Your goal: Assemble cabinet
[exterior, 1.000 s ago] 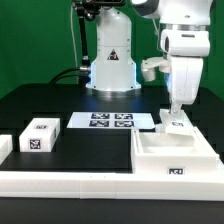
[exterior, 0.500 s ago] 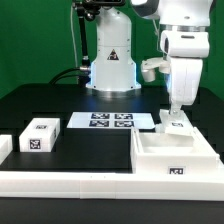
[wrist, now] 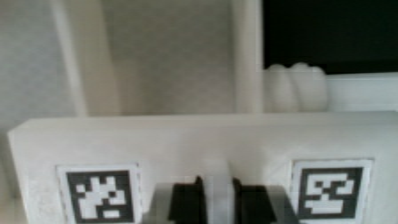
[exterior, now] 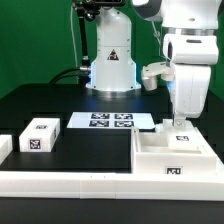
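The cabinet (exterior: 172, 158) is the large white open box at the exterior view's right, with a tag on its front wall. My gripper (exterior: 181, 121) hangs straight down over the cabinet's back wall. In the wrist view the gripper (wrist: 221, 203) has its two dark fingers close together with only a thin pale edge between them. They hold a separate tagged white piece, between two tags. The piece's edge shows between the fingers. A small white tagged block (exterior: 41, 134) lies on the table at the exterior view's left.
The marker board (exterior: 110, 121) lies flat in the middle, before the robot's base (exterior: 110, 70). A long low white rail (exterior: 70, 184) runs along the front edge. Another white block (exterior: 4, 148) is cut off at the exterior view's far left.
The arm has shifted toward the exterior camera at the same height over the cabinet's back wall. The blocks and the marker board have not moved.
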`<state>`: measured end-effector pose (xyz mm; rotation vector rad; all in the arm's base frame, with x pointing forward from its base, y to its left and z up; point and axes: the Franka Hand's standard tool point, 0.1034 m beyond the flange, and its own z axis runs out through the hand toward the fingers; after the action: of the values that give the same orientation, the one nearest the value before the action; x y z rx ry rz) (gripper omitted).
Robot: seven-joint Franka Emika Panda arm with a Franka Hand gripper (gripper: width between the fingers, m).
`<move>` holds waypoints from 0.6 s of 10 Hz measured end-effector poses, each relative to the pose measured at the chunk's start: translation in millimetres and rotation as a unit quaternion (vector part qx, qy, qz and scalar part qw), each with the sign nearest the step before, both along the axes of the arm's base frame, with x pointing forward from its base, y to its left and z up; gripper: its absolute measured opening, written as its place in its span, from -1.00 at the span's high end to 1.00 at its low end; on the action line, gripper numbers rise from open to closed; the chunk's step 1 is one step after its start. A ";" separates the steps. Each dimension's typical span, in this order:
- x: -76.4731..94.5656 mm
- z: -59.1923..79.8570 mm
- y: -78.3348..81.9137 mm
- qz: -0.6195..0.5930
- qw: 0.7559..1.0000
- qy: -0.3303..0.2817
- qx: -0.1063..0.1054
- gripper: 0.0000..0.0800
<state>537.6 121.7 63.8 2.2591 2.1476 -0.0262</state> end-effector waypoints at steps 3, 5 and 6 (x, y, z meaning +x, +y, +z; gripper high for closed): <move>-0.3 0.1 0.0 0.000 1.000 0.000 0.000 0.85; 8.8 1.6 -0.8 0.003 1.000 0.001 -0.001 0.85; 25.8 9.3 -2.0 0.004 1.000 0.004 -0.006 0.85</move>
<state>563.4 119.7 73.1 2.2472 2.1534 -0.0475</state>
